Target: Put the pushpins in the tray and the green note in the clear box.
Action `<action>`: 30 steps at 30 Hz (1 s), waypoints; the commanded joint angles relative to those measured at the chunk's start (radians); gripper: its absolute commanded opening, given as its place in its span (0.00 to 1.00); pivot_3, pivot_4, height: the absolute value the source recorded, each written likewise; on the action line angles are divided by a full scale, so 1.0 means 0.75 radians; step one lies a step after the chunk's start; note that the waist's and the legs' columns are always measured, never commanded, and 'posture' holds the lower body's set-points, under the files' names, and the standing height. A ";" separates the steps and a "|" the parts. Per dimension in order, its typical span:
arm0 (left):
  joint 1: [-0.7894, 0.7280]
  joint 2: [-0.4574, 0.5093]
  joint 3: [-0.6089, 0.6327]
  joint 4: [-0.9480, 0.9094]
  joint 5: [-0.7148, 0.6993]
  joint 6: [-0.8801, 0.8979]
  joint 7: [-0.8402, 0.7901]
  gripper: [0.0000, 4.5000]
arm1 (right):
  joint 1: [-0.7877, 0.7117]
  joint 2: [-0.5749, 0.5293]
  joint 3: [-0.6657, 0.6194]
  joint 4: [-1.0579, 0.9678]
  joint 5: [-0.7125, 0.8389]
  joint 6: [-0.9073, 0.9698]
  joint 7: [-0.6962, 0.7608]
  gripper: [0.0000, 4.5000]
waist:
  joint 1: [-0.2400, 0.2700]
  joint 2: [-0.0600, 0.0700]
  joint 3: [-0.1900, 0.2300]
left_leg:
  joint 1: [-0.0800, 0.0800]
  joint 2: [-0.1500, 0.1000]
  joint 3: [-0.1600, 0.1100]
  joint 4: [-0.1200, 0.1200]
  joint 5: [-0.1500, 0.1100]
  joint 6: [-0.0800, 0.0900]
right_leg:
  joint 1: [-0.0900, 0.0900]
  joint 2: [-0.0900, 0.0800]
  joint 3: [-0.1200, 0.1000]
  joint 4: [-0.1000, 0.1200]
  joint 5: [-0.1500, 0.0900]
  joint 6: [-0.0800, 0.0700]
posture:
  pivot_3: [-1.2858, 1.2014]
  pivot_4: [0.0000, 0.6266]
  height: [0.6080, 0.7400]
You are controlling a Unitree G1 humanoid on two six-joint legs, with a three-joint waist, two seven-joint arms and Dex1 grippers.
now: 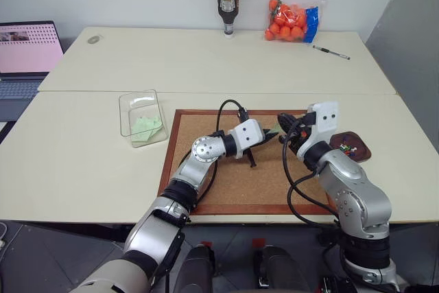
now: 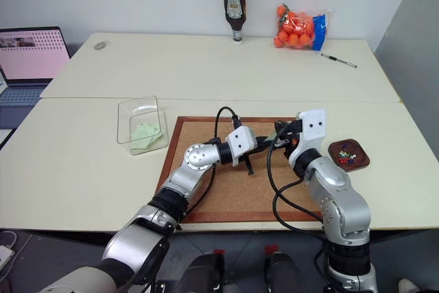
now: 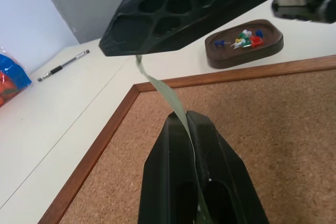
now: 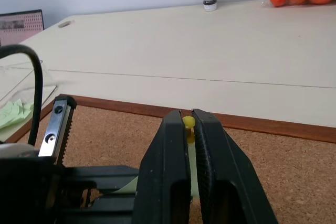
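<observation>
Pinching green note (image 3: 164, 90) edge-on, left tool (image 3: 185, 124) clenched, right tool (image 4: 189, 129) gripping half-hidden yellow pushpin (image 4: 187, 123)

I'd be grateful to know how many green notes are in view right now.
2. One green note lies crumpled in the clear box. The other green note is pinched between the left gripper and the right gripper above the cork board. Others may be hidden.
</observation>
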 commanded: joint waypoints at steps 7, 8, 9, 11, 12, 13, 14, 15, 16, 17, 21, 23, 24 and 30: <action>0.021 0.004 0.016 -0.076 0.009 -0.054 0.051 0.00 | -0.061 0.071 -0.135 -0.097 0.139 0.038 -0.105 0.00 | 0.000 0.000 0.000 | 0.000 0.000 0.000 0.000 0.000 0.000 | 0.000 0.000 0.000 0.000 0.000 0.000 | 0.52 0.24 1.00; 0.019 0.006 0.016 -0.073 0.010 -0.055 0.054 0.00 | -0.062 0.068 -0.139 -0.100 0.146 0.040 -0.109 0.00 | 0.000 0.000 0.000 | 0.000 0.000 0.000 0.000 0.000 0.000 | 0.000 0.000 0.000 0.000 0.000 0.000 | 0.52 0.24 1.00; 0.017 0.007 0.017 -0.072 0.010 -0.056 0.058 0.00 | -0.061 0.063 -0.143 -0.105 0.153 0.043 -0.112 0.00 | 0.000 0.000 0.000 | 0.000 0.000 0.000 0.000 0.000 0.000 | 0.000 0.000 0.000 0.000 0.000 0.000 | 0.52 0.24 1.00; 0.017 0.011 0.018 -0.085 0.005 -0.051 0.058 0.00 | -0.048 0.040 -0.171 -0.127 0.161 0.051 -0.115 0.00 | 0.000 0.000 0.000 | 0.000 0.000 0.000 0.000 0.000 0.000 | 0.000 0.000 0.000 0.000 0.000 0.000 | 0.52 0.24 1.00; 0.020 0.014 0.021 -0.100 -0.004 -0.036 0.053 0.00 | -0.032 0.014 -0.189 -0.141 0.159 0.054 -0.113 0.00 | 0.000 0.000 0.000 | 0.000 0.000 0.000 0.000 0.000 0.000 | 0.000 0.000 0.000 0.000 0.000 0.000 | 0.52 0.24 1.00; 0.024 0.016 0.026 -0.119 -0.017 -0.012 0.048 0.00 | -0.014 -0.015 -0.205 -0.154 0.156 0.056 -0.109 0.00 | 0.000 0.000 0.000 | 0.000 0.000 0.000 0.000 0.000 0.000 | 0.000 0.000 0.000 0.000 0.000 0.000 | 0.52 0.24 1.00; 0.032 0.019 0.031 -0.139 -0.031 0.013 0.041 0.00 | 0.006 -0.040 -0.217 -0.166 0.153 0.058 -0.105 0.00 | 0.000 0.000 0.000 | 0.000 0.000 0.000 0.000 0.000 0.000 | 0.000 0.000 0.000 0.000 0.000 0.000 | 0.52 0.24 1.00; 0.044 0.024 0.035 -0.170 -0.042 0.047 0.038 0.00 | 0.033 -0.072 -0.234 -0.177 0.152 0.065 -0.101 0.00 | 0.001 0.000 0.000 | 0.000 0.000 0.000 0.000 0.000 0.000 | 0.000 0.000 0.000 0.000 0.000 0.000 | 0.52 0.24 1.00; 0.062 0.030 0.038 -0.215 -0.055 0.098 0.033 0.00 | 0.065 -0.108 -0.254 -0.186 0.143 0.071 -0.102 0.00 | 0.002 0.000 0.000 | 0.000 0.000 0.000 0.000 0.000 0.000 | 0.000 0.000 0.000 0.000 0.000 0.000 | 0.52 0.24 1.00; 0.081 0.036 0.040 -0.260 -0.068 0.147 0.028 0.00 | 0.093 -0.145 -0.267 -0.192 0.127 0.074 -0.101 0.00 | 0.001 0.000 0.000 | 0.000 0.000 0.000 0.000 0.000 0.000 | 0.000 -0.001 0.000 0.000 0.000 0.000 | 0.52 0.24 1.00; 0.170 0.047 0.049 -0.491 -0.122 0.424 0.030 0.00 | 0.197 -0.283 -0.309 -0.170 0.030 0.080 -0.128 0.00 | 0.000 0.001 0.000 | 0.000 0.000 0.000 0.000 0.000 0.000 | 0.000 -0.001 0.001 0.000 0.000 0.000 | 0.52 0.24 1.00; 0.198 0.046 0.054 -0.592 -0.146 0.561 0.047 0.00 | 0.223 -0.313 -0.330 -0.141 0.004 0.096 -0.153 0.00 | 0.000 0.001 0.000 | 0.000 0.000 0.000 0.000 0.000 0.000 | 0.000 -0.001 0.001 0.000 0.000 0.000 | 0.52 0.24 1.00; 0.206 0.043 0.058 -0.640 -0.161 0.629 0.057 0.00 | 0.230 -0.319 -0.346 -0.110 -0.010 0.098 -0.164 0.00 | -0.001 0.001 0.000 | 0.000 0.000 0.000 0.000 0.000 0.000 | 0.000 -0.001 0.001 0.001 0.000 0.000 | 0.52 0.24 1.00; 0.209 0.045 0.061 -0.791 -0.198 0.841 0.088 0.00 | 0.216 -0.340 -0.356 0.063 -0.058 0.043 -0.145 0.00 | -0.004 0.001 -0.001 | 0.006 -0.001 0.000 0.000 0.001 0.000 | 0.003 0.003 0.002 0.002 0.000 0.000 | 0.52 0.24 1.00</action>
